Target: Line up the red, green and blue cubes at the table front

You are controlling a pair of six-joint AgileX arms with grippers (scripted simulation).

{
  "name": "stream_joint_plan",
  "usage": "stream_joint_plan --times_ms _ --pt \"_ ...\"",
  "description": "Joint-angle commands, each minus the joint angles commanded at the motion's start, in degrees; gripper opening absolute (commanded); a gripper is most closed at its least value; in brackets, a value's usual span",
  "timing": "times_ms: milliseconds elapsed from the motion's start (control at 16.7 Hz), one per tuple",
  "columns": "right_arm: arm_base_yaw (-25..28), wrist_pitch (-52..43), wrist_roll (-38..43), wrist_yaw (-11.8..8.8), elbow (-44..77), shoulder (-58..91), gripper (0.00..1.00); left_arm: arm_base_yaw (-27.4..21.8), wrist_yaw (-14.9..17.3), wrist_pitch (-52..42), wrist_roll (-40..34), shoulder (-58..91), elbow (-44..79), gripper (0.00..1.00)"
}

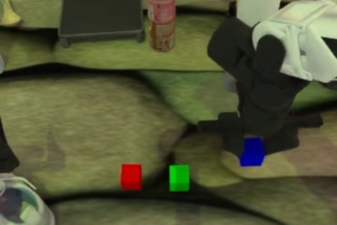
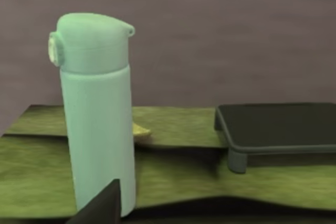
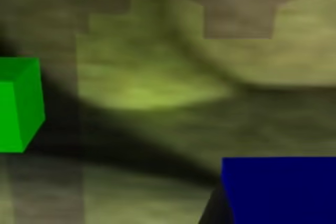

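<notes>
Here the right gripper [image 1: 251, 148] is over the blue cube [image 1: 251, 152], right of the green cube [image 1: 179, 177] at the table [image 1: 95, 125] front, whether its fingers grasp it I cannot tell; lowered crooked, it may break the line.

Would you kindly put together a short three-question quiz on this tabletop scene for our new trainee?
1. True or false: the red cube and the green cube sit side by side near the table front.
2. Which cube is under the right gripper? A) red B) green C) blue
3. Fill in: the soda can stands just right of the dark ____.

Key
1. True; they are apart, not touching.
2. C; the blue cube sits right of the green one and slightly farther back.
3. tray, at the table's back. The left arm is parked at the top view's left edge.
</notes>
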Motion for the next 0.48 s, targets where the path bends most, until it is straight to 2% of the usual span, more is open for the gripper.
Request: stream_joint_plan --times_ms 180,480 --pt "1.9 0.5 4.0 0.2 -1.2 -1.8 0.0 0.0 0.0 0.0 0.0 0.0 0.0 1.0" --pt "1.7 0.7 4.1 0.1 -1.2 -1.6 0.0 0.0 0.0 0.0 0.0 0.0 0.0 1.0"
